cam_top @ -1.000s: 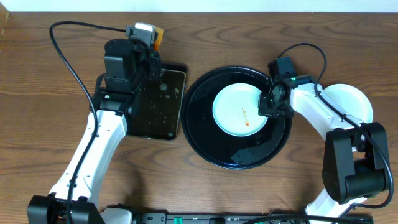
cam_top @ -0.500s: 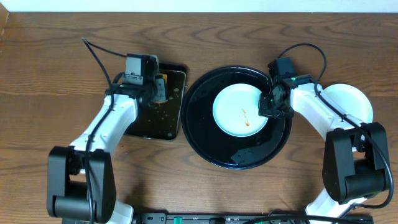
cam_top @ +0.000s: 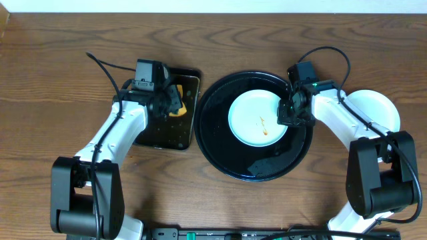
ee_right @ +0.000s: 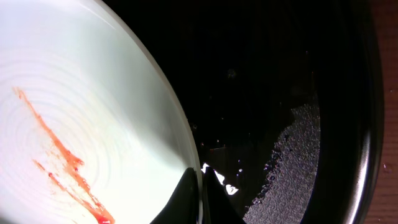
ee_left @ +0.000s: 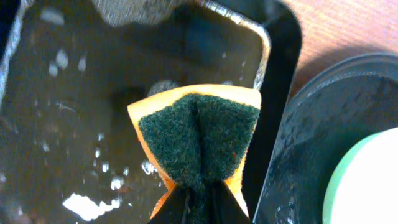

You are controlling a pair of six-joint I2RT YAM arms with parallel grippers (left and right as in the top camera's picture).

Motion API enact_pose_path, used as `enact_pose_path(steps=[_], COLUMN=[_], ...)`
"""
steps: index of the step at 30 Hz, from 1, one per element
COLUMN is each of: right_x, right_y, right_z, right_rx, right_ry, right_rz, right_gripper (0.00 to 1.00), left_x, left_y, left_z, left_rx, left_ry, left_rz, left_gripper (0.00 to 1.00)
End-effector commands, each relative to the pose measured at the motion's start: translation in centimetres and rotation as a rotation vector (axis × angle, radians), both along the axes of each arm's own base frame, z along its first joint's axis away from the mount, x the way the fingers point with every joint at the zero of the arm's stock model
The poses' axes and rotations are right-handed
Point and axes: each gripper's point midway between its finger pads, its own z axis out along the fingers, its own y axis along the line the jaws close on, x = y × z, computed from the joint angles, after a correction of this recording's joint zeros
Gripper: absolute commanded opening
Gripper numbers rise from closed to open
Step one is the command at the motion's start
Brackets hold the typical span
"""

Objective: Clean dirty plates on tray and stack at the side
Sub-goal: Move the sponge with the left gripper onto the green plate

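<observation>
Since a second ago the left arm has swung in over the rectangular black tray (cam_top: 155, 137), and its left gripper (ee_left: 199, 200) now hangs above the tray's wet, droplet-speckled floor rather than beyond its far edge; the right arm has not shifted. Those fingers are clamped on a sponge (ee_left: 199, 134), yellow-orange with a dark green scouring face, pinched so the pad folds along a crease running straight out from the fingertips. To that gripper's right, past the rectangular tray's rim, lies the round black tray (cam_top: 220, 150), glossy and wet in patches. A mint-blue plate (cam_top: 250, 117) lies flat near its middle, well apart from the sponge, with nothing between them but the two tray rims. An orange-red sauce smear (ee_right: 62, 149) crosses the plate on a slant. The right gripper (ee_right: 202, 186) is pinched together on the plate's rim, at the edge farthest from the sponge. Beyond it, under the right arm, a second pale plate (cam_top: 373, 107) rests on the table.
</observation>
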Motion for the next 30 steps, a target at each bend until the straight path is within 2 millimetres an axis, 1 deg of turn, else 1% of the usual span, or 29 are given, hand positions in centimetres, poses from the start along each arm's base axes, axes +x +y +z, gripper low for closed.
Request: enact_pose_path(steps=[1,4,8,10,14,16,18,21,23,25,27,29,30], right_x=[-0.3,-0.4,-0.5,-0.5,-0.5,-0.5,-0.6,-0.6,-0.7,-0.9,-1.0,-1.1,-1.1], right_y=[-0.7,-0.7,-0.7,-0.7,-0.7,-0.7,-0.7,-0.6,-0.2,0.3,0.7,1.1,1.2], right_z=[-0.4,-0.4,-0.4,-0.4,-0.4,-0.4,-0.5,-0.5,-0.4,-0.4,-0.4,-0.4,-0.4], right_rx=[-0.035,-0.036,-0.038,-0.039,-0.038,-0.038,-0.039,-0.037,-0.021,-0.009,-0.01,-0.01,-0.01], right_ry=[0.012,0.014,0.02,0.02,0.02,0.02,0.022,0.023,0.026,0.029,0.03,0.03,0.03], right_rz=[0.013,0.021,0.025,0.026,0.026,0.026,0.026,0.027,0.034,0.045,0.056,0.066,0.07], right_gripper=[0.01,0.01,0.01,0.01,0.01,0.01,0.01,0.01,0.01,0.01,0.01,0.01,0.01], left_x=[0.1,-0.1,0.5,0.6,0.6,0.5,0.6,0.3,-0.2,-0.8,-1.6,-2.6,-3.3], left_y=[-0.3,-0.3,-0.4,-0.8,-1.4,-2.3,-3.9,-7.5,-9.9,-11.9,-13.4,-15.2,-16.4], left_z=[1.7,2.9,5.2,6.0,6.0,5.9,5.9,6.1,6.0,5.4,4.4,3.3,2.8], left_rx=[-0.058,-0.077,-0.088,-0.114,-0.134,-0.125,-0.108,-0.106,-0.11,-0.11,-0.107,-0.122,-0.149], left_ry=[0.022,0.069,0.067,0.067,0.078,0.071,0.04,-0.014,-0.034,-0.026,-0.002,0.032,0.053], left_rz=[0.074,0.127,0.146,0.146,0.153,0.109,0.013,-0.164,-0.249,-0.297,-0.337,-0.386,-0.42], left_gripper=[0.07,0.07,0.08,0.07,0.07,0.07,0.07,0.07,0.07,0.07,0.07,0.07,0.07])
